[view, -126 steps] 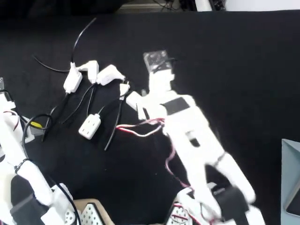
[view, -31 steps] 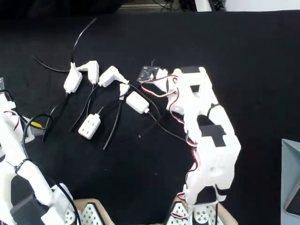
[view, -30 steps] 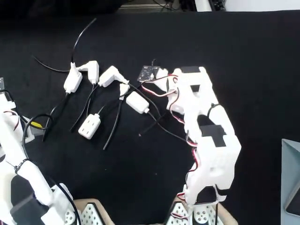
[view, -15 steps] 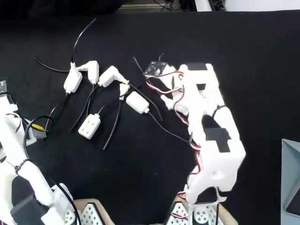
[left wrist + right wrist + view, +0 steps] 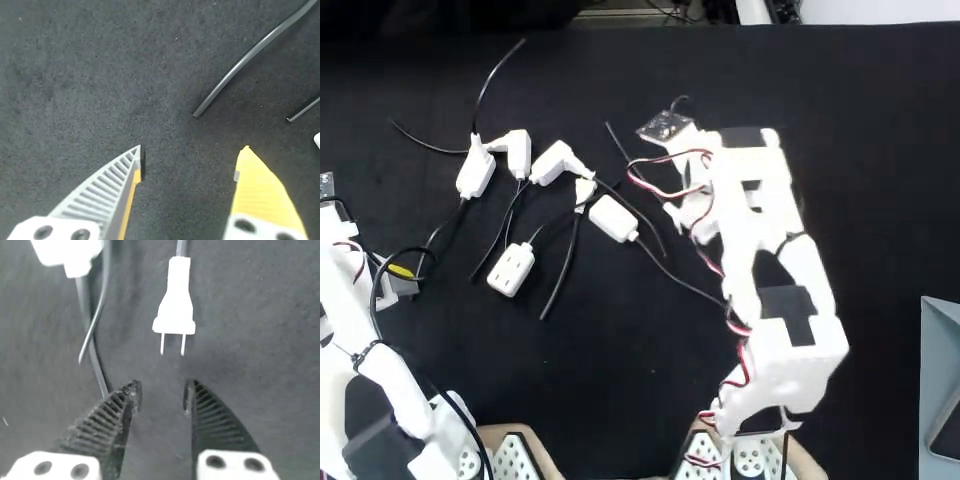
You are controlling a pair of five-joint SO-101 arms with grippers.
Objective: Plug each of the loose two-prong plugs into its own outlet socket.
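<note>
The right arm's black ridged gripper [image 5: 161,386] hangs over the black cloth-covered table [image 5: 880,150] with its jaws parted a modest way and nothing between them. Just ahead of the tips, not touching, a white moulded two-prong plug [image 5: 174,305] lies flat on the cloth. Its two metal pins point back at the gap, and its black cord [image 5: 181,246] runs off away from the gripper. To one side sits a white plastic block [image 5: 67,252], cut off at the edge, with thin black cables [image 5: 92,325] trailing down past one jaw. Seen from above, a white rectangular outlet socket [image 5: 613,218] lies near the right arm. A white slotted socket block [image 5: 510,268] sits further left, and a loose row of white plug bodies [image 5: 515,152] lies beyond them. The left arm's yellow-and-grey gripper [image 5: 192,148] stands wide open over the cloth, holding nothing, with the cut end of a black cable [image 5: 232,75] lying ahead of it.
</note>
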